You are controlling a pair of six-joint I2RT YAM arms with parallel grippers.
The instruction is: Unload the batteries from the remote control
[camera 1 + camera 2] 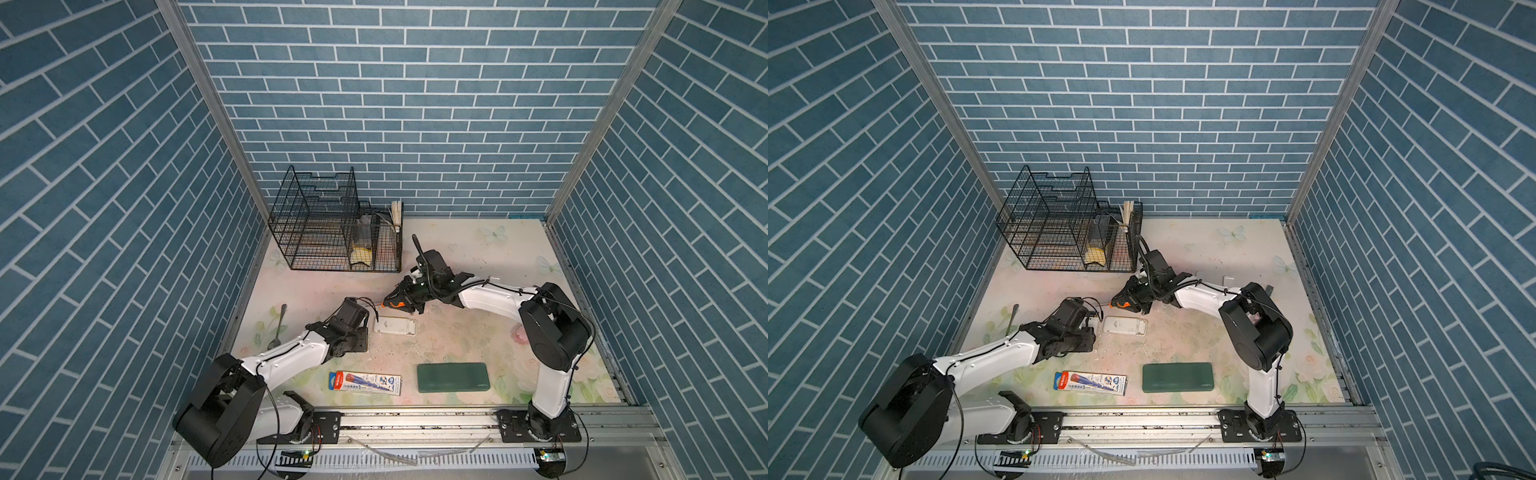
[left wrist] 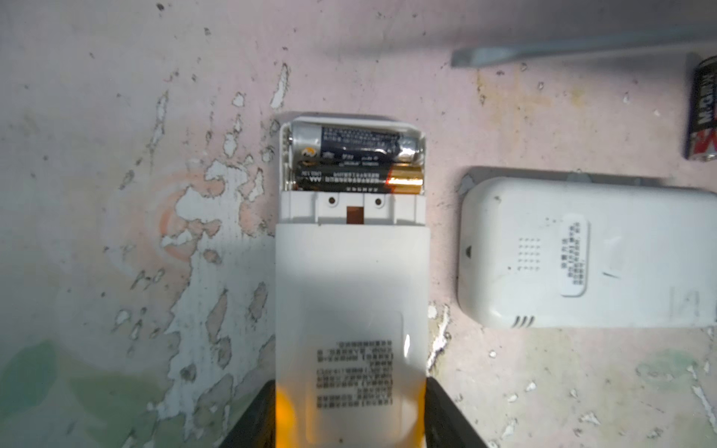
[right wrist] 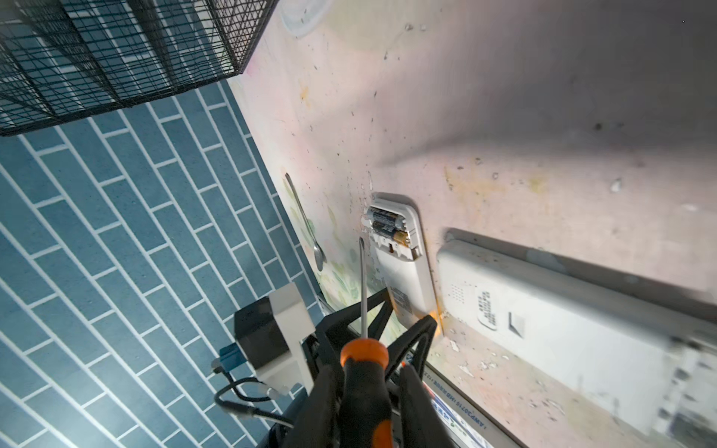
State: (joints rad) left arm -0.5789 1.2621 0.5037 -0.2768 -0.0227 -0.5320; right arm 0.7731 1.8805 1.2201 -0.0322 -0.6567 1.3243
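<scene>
Batteries (image 2: 355,161) sitting side by side in remote control's (image 2: 351,294) uncovered bay. Left gripper (image 2: 351,419) clamping remote's far end, pinning it flat on surface (image 2: 116,194) for prying. Right gripper (image 3: 366,391) clenching screwdriver (image 3: 362,294), tip hovering just beside bay. Loose battery (image 2: 704,108) lying apart from remote, near second white device (image 2: 582,256).

loose battery (image 2: 704,108): cut by frame edge | larger white device (image 3: 582,329): far end blurred | screwdriver (image 3: 362,372) handle: partly cropped
</scene>
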